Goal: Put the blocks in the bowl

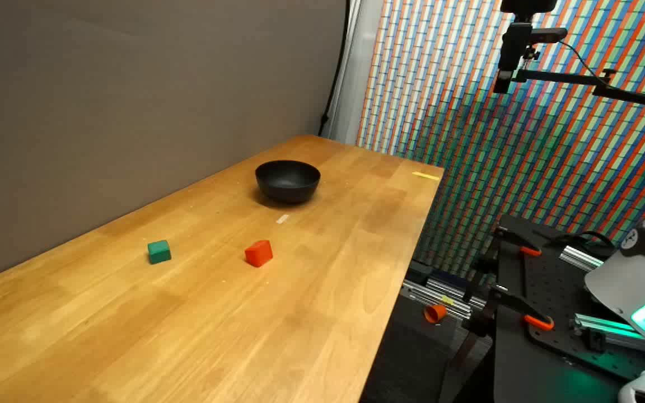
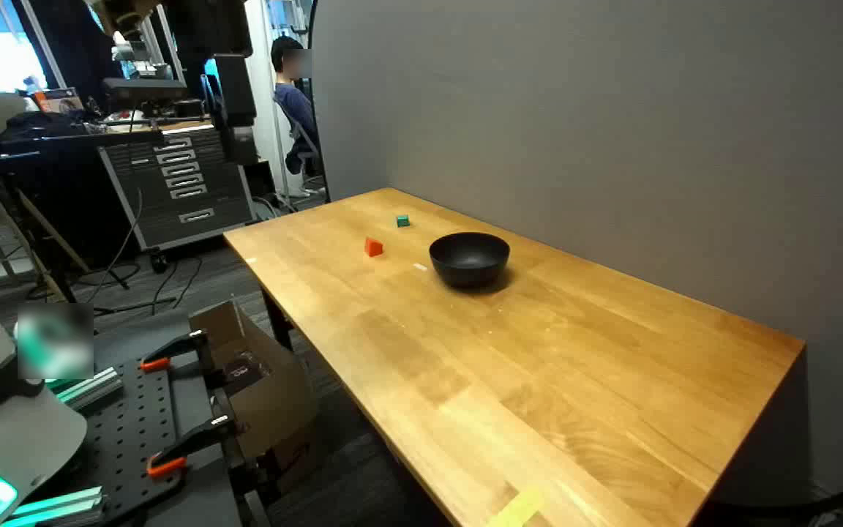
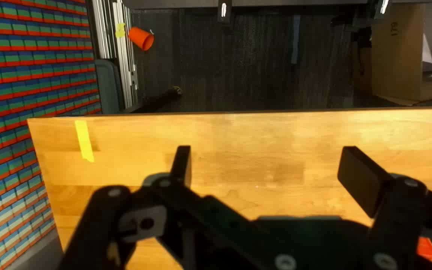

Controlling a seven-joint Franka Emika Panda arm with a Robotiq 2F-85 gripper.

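the black bowl (image 1: 288, 193) stands upright on the desk (image 1: 322, 313), and what can be seen of its inside is bare. the red block (image 1: 258, 253) and the green block (image 1: 159, 252) lie on the desk, outside the bowl and apart from each other; both exterior views agree on that. a short pale strip (image 1: 282, 219) lies flat near the bowl. below desk level, an orange cup (image 3: 140, 38) lies on its side by some metal rails (image 3: 127, 71), and a cardboard box (image 2: 275, 417) holds a dark thing (image 2: 243, 372) with pale marks too small to read. the wrist view has the jaws spread wide, their pads (image 3: 362, 182) facing across a gap where desk shows, so they hold neither block. in both exterior views they hang in the air, higher than the desk.
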